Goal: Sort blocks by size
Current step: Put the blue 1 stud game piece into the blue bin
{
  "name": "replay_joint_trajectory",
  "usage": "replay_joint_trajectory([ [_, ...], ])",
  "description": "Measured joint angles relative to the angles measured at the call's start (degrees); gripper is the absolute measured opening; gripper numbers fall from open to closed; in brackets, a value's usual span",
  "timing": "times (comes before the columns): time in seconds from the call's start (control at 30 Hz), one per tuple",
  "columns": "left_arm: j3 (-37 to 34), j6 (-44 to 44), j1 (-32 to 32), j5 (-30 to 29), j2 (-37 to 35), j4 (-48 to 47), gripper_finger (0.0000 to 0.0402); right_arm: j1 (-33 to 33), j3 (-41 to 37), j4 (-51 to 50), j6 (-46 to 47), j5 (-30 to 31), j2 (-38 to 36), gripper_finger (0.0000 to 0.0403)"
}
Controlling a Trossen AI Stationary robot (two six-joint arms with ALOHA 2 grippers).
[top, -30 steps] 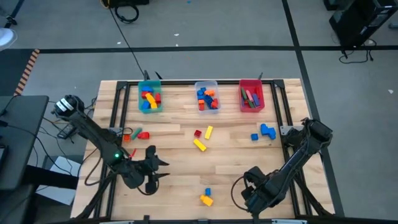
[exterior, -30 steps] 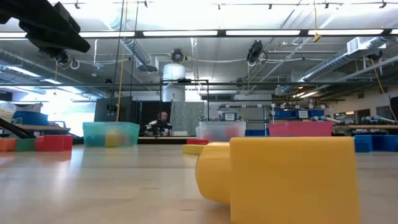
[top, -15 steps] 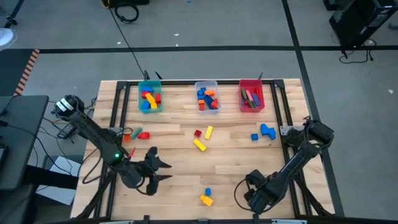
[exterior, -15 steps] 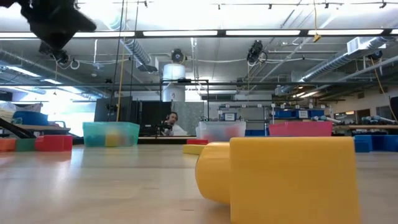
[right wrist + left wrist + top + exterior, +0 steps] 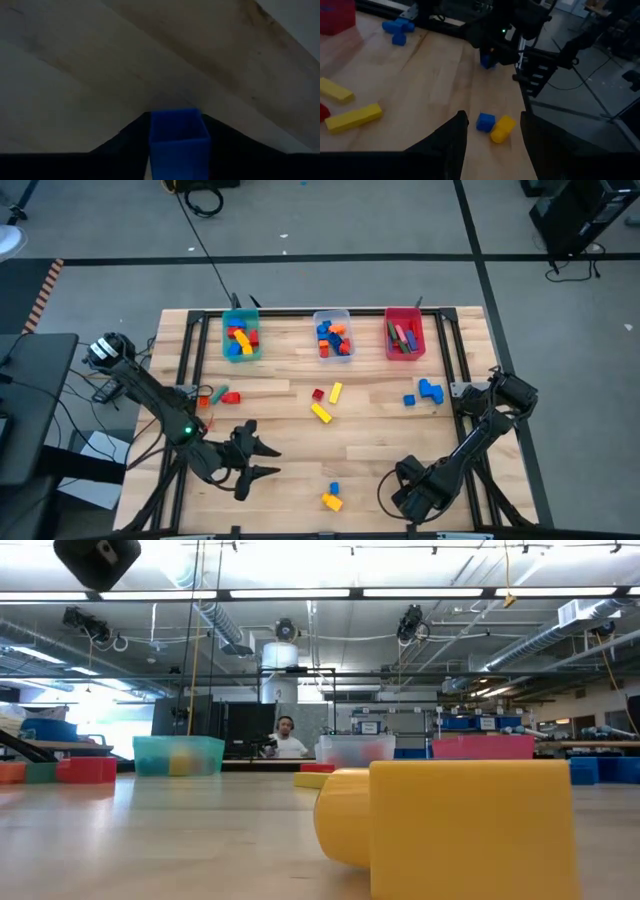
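From above we count three bins along the table's (image 5: pixel 300 450) far edge: teal (image 5: pixel 240 338), clear (image 5: pixel 333 336), red (image 5: pixel 404 335). Loose blocks lie nearer than the clear bin: two yellow bars (image 5: pixel 328 402) and one red cube (image 5: pixel 318 394) just below it, blue ones (image 5: pixel 427 392) toward the red bin, and a blue-yellow pair (image 5: pixel 331 497) at the near edge. The left gripper (image 5: pixel 262 458) stands spread. At table height we see one yellow block (image 5: pixel 450 825) close up. The left wrist shows that pair (image 5: pixel 494 126) between spread fingers (image 5: pixel 451 135). The right gripper (image 5: pixel 177 137) pinches one blue block (image 5: pixel 178 134).

Smooth glossy plastic blocks (image 5: pixel 321 412) on a matt, pale, grained wooden table (image 5: pixel 370 440)
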Motion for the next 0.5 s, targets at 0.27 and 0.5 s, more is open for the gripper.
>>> replay_joint_trajectory([
  [0.27, 0.0, 0.2, 2.1, -0.5, 0.0, 0.1, 0.0191, -0.8, 1.7, -3.6, -0.7, 7.5, 0.0, 0.0142],
  [0.5, 0.0, 0.1, 5.7, -0.5, 0.0, 0.7, 0.0191, -5.6, 4.3, -4.5, -6.8, 20.2, -5.5, 0.0142],
])
